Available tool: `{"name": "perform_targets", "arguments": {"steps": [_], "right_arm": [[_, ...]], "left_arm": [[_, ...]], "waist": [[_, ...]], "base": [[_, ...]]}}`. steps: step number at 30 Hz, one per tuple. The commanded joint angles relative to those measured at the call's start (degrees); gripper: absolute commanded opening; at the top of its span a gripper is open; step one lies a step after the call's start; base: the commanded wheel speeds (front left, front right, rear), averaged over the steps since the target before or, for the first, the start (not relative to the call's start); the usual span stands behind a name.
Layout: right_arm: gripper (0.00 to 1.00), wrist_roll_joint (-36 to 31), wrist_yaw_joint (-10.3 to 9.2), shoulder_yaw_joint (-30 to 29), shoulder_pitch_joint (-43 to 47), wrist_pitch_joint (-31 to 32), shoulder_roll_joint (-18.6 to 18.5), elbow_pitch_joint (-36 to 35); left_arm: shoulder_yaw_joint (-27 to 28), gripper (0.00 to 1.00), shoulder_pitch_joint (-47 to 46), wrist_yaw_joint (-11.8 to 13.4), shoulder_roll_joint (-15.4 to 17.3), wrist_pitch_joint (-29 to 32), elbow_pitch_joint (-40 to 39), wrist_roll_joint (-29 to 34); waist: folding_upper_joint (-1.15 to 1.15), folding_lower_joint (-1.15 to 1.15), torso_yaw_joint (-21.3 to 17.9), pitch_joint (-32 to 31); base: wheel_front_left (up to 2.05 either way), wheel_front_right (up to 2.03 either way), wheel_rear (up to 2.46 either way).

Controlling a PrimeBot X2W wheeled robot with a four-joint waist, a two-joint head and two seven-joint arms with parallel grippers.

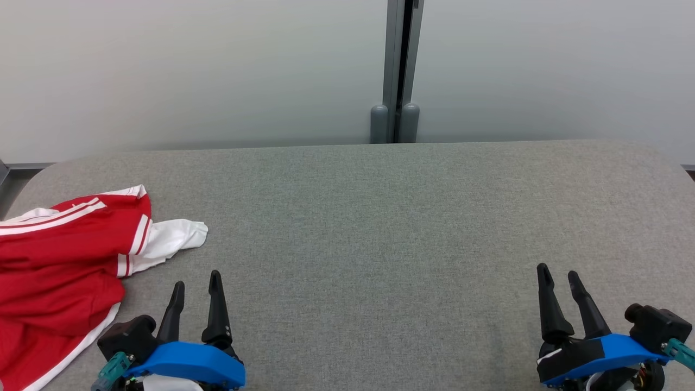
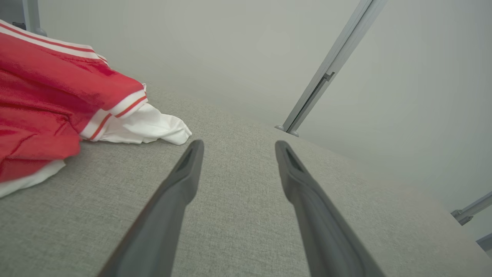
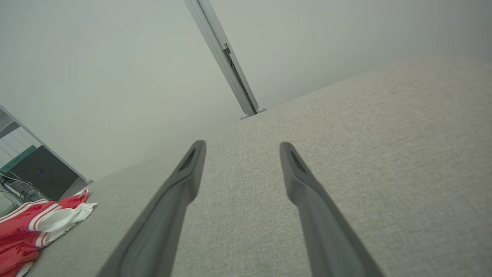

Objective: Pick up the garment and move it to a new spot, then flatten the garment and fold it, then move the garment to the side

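Shiny red cloth garment (image 1: 59, 255) with white stripes in a heap at the left end of the wide grey cloth-topped bench (image 1: 380, 228), left pincer (image 1: 197, 278) and right pincer (image 1: 556, 270) both spread wide.

Left pincer low at the near left, 2 long dark fingers far apart, grey bench cloth showing between them, tips pointing away across the bench. Just beside the garment, not touching it. White floppy end (image 1: 174, 239) sticking out of the red heap toward the middle, a little past the left fingertips. Right pincer at the near right, 2 fingers far apart too, well away from the garment. Part of the garment cut off by the left edge of the head view. Pale wall (image 1: 217, 70) behind the bench, with 1 grey upright post (image 1: 399, 65) near the middle. In the right wrist view, garment small and far off at the lower left.
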Motion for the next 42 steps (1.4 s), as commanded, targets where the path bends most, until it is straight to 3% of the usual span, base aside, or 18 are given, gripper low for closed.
{"name": "perform_targets", "arguments": {"steps": [1,42], "right_arm": [[1.00,-1.41,0.11,0.22,-0.78,-0.58,-0.47,-0.22],[1.00,-16.26,0.14,1.00,0.16,-3.33,-0.57,1.48]], "left_arm": [[-0.29,1.00,-0.17,0.41,0.51,-0.58,-0.31,1.27],[-5.00,1.00,2.13,5.22,2.97,-2.04,-1.87,13.59]], "waist": [[0.00,0.00,0.04,0.00],[0.00,0.00,-0.18,-0.66]], "base": [[0.00,0.00,0.00],[0.00,0.00,0.00]]}}
